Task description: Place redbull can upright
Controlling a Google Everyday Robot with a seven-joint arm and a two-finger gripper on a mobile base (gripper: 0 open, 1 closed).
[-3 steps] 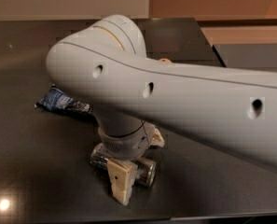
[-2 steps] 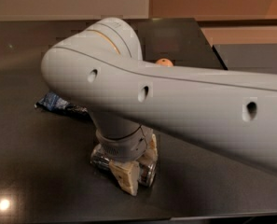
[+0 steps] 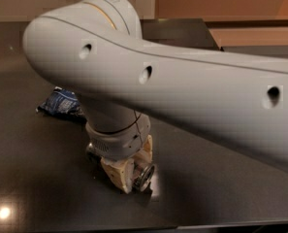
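Note:
The redbull can (image 3: 143,176) lies on its side on the dark table (image 3: 37,178), near the front edge. Only its shiny silver end and a bit of its body show; the rest is hidden under my wrist. My gripper (image 3: 131,171) points straight down over the can. Its cream fingers (image 3: 117,171) sit on both sides of the can, closing on it. The can still rests on the table top.
A crumpled blue-and-white snack bag (image 3: 61,102) lies on the table just behind and left of the gripper. My large grey arm (image 3: 192,86) crosses the view and hides the table's middle and right. The table's front edge (image 3: 134,225) runs close below the can.
The wrist has turned, and the fingers have gone from straddling the lying can to closing against its sides. The can has not left the table.

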